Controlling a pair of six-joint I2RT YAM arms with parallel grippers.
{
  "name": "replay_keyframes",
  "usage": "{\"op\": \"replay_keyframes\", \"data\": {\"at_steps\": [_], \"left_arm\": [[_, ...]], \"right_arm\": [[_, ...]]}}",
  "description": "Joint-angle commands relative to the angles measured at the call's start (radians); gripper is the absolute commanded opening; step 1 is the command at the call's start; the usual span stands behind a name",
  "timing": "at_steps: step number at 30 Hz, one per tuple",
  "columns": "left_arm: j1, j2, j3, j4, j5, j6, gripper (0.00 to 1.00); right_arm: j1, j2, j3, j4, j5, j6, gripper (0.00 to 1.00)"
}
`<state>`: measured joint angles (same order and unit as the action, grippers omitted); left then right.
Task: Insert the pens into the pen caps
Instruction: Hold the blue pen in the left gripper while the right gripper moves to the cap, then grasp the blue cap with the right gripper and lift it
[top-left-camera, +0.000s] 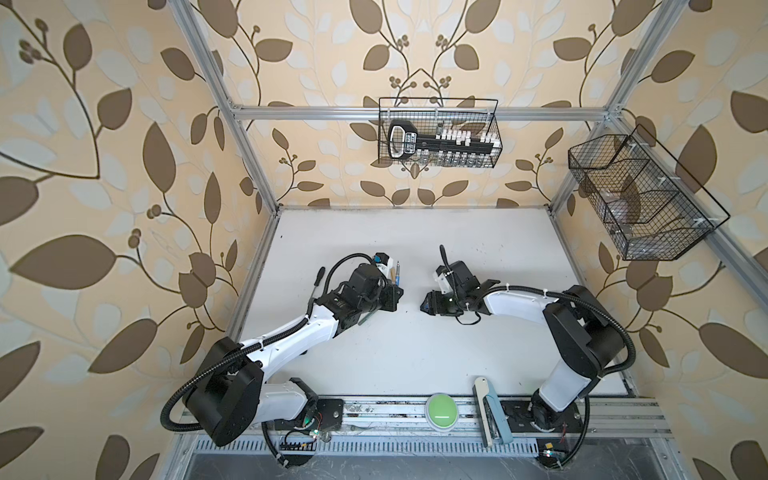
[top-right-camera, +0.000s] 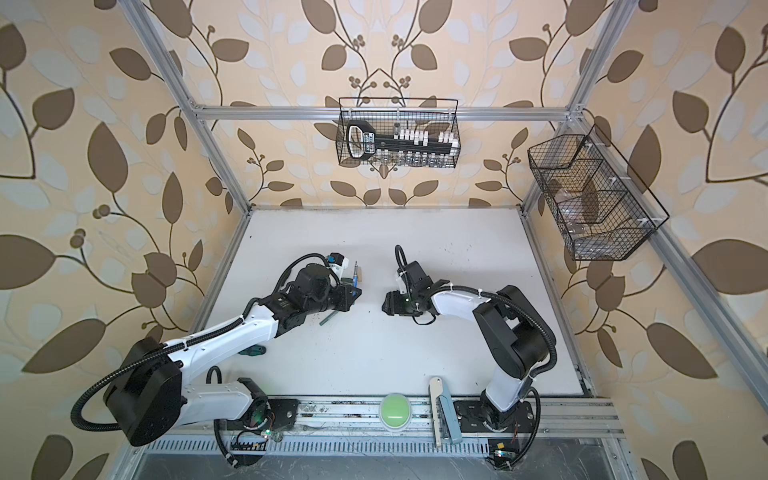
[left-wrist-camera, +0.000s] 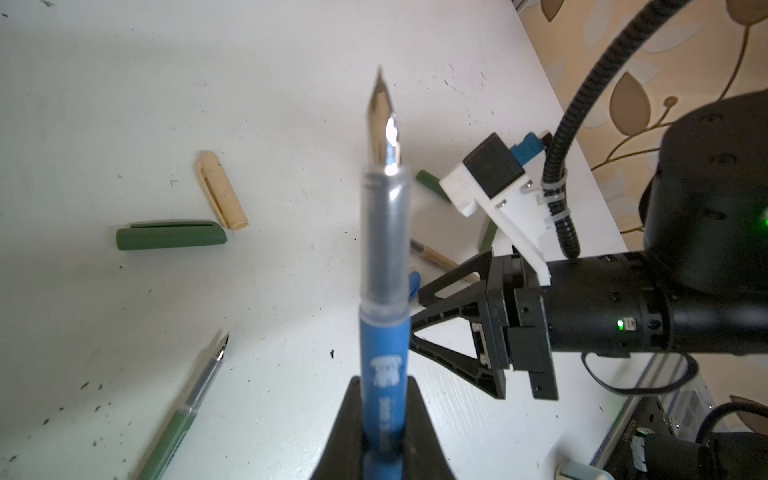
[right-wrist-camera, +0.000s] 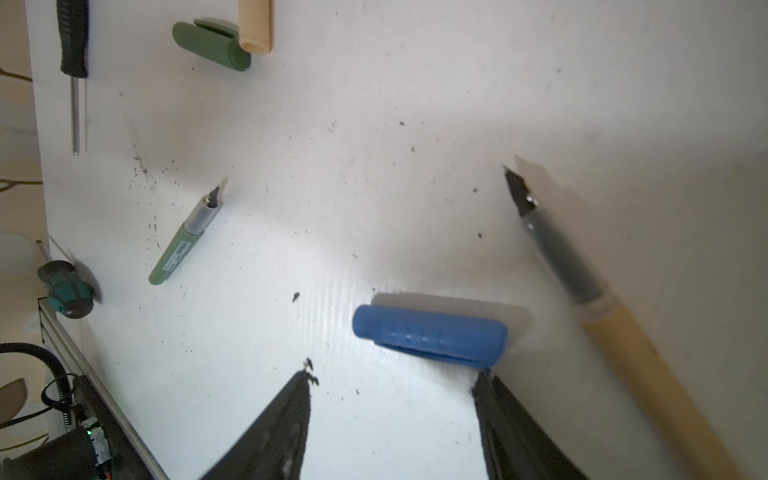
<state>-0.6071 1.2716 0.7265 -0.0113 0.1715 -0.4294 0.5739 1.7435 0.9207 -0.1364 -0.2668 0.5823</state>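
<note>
My left gripper is shut on the blue pen, whose nib points up and away; in both top views the pen stands above that gripper. My right gripper is open over the table, and the blue cap lies flat just beyond its fingertips, untouched. A beige pen lies beside that cap. A green pen, a green cap and a beige cap lie farther off. The two grippers face each other mid-table.
A black-handled screwdriver and a green-handled stubby tool lie near the table's left edge. Two wire baskets hang on the frame. A green button and a stapler-like tool sit on the front rail.
</note>
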Motion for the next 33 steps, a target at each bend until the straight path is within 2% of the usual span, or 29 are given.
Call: {"op": "replay_keyframes", "data": {"at_steps": [1, 8, 17, 23, 29, 33], "left_arm": [[0.008, -0.025, -0.009, 0.011, -0.028, 0.003, 0.07], [0.008, -0.028, -0.013, 0.011, -0.026, 0.003, 0.07], [0.009, -0.031, -0.015, 0.011, -0.032, 0.004, 0.07], [0.008, -0.040, -0.017, 0.004, -0.030, 0.004, 0.07], [0.009, -0.060, -0.032, -0.006, -0.036, 0.021, 0.07], [0.007, -0.064, -0.035, -0.009, -0.024, 0.036, 0.07]], "right_arm": [[-0.007, 0.051, 0.045, 0.010, -0.008, -0.010, 0.65], [-0.010, 0.110, 0.135, -0.030, 0.043, -0.057, 0.65], [0.022, 0.180, 0.205, -0.012, -0.031, -0.074, 0.65], [0.025, 0.169, 0.250, -0.179, 0.118, -0.113, 0.63], [0.046, 0.164, 0.317, -0.354, 0.201, -0.194, 0.60], [0.076, 0.216, 0.425, -0.453, 0.261, -0.241, 0.58]]}}
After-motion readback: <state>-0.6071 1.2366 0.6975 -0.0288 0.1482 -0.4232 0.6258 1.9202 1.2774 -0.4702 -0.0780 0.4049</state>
